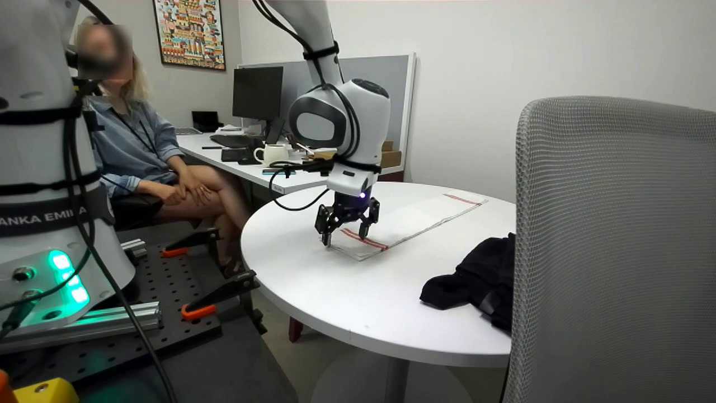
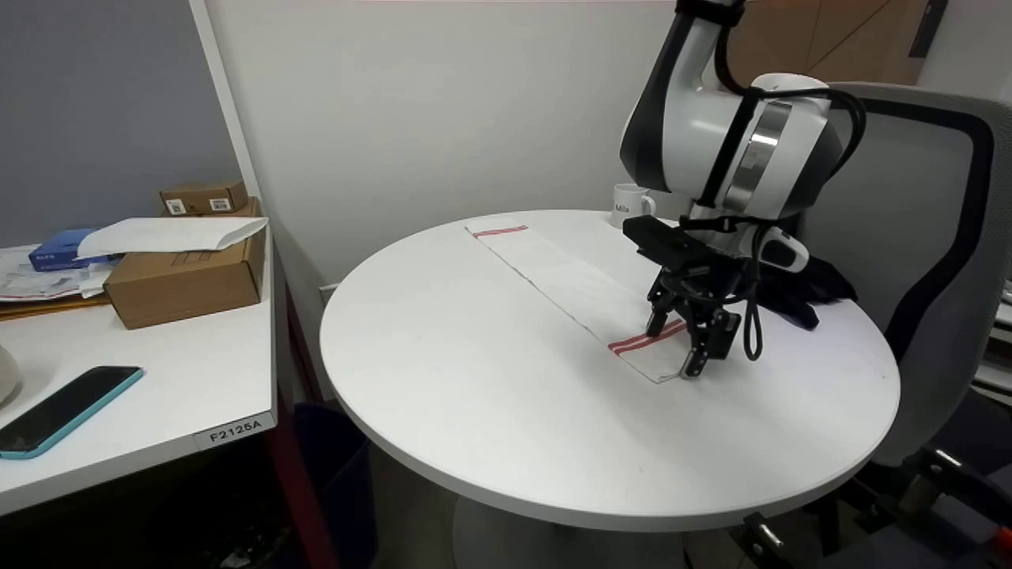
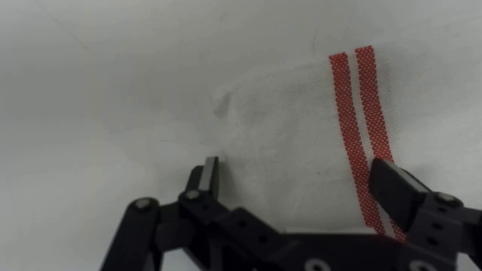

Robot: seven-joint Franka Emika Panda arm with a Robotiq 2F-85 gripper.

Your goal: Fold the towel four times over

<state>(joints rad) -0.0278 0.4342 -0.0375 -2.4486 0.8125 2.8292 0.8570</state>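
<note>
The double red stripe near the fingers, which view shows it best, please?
The wrist view shows the double red stripe largest, weave visible, part behind one of the fingers; both exterior views show it smaller.

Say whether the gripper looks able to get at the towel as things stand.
Likely yes: the gripper stands open at one end of the towel, its fingers by the end edge and over red stripes, nothing lying on it there; the black cloth lies apart. I can't judge contact.
</note>
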